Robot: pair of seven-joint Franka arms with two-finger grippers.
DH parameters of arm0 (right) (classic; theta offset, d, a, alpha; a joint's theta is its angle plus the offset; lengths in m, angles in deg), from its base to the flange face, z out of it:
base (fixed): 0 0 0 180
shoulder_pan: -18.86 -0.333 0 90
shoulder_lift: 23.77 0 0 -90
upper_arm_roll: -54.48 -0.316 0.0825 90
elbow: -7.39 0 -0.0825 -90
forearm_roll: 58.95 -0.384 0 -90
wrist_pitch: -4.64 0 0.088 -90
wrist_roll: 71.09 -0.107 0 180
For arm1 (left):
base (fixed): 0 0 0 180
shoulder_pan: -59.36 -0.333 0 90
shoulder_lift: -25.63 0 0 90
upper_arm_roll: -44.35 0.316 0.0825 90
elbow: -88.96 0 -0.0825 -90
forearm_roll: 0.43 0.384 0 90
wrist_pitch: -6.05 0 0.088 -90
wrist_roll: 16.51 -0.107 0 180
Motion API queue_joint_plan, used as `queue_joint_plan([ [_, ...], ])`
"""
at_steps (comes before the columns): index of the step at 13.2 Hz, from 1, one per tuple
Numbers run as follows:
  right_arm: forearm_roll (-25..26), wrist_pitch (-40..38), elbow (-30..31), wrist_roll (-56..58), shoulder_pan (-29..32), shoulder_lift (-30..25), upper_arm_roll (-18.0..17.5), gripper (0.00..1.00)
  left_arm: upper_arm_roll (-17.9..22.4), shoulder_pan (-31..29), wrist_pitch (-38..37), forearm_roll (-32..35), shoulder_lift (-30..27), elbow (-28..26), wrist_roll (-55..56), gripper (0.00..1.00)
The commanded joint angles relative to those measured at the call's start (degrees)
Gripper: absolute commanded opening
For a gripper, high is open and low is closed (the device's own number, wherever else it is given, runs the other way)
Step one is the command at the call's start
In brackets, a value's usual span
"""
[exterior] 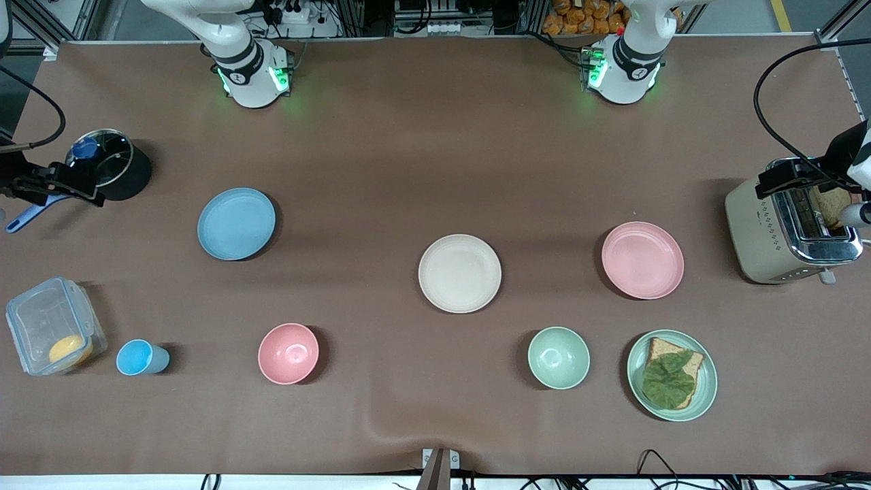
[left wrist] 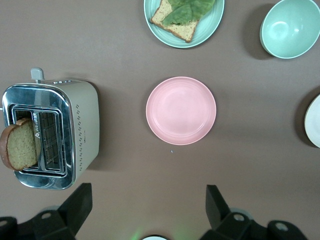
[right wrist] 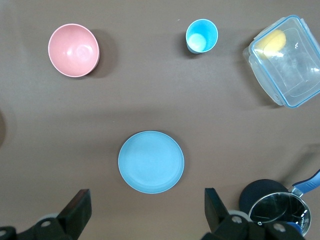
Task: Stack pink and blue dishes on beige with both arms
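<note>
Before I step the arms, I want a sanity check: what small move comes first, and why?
Probably lower each open end effector toward its own plate's rim: the left end effector hangs above the pink plate, the right end effector above the blue plate, and neither plate is yet on the beige plate.

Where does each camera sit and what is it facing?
Front view: high across the table, facing both arm bases; blue plate, beige plate and pink plate lie apart.
Left wrist view: on the left arm, looking down at the pink plate and toaster; open left hand shows.
Right wrist view: on the right arm, looking down at the blue plate; open right hand shows.
Shared: each wrist view's plate also appears in front.
</note>
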Motion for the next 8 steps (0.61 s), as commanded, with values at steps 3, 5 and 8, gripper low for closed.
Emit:
queue_joint_plan([
  [3, 0.2, -0.2, 0.2, -0.7, 0.7, -0.3, -0.5, 1.00, 1.0, 0.3, -1.7, -0.6, -1.3, 0.4, -0.9, 1.00],
  [5, 0.2, -0.3, 0.2, -0.7, 0.5, -0.3, -0.5, 1.00, 1.0, 0.0, -1.6, -1.1, -1.3, 0.1, -2.0, 1.00],
  [8, 0.2, -0.3, 0.2, -0.7, 0.7, -0.3, -0.5, 1.00, 0.9, 0.4, -0.3, -1.0, 0.5, -1.6, -1.0, 1.00],
])
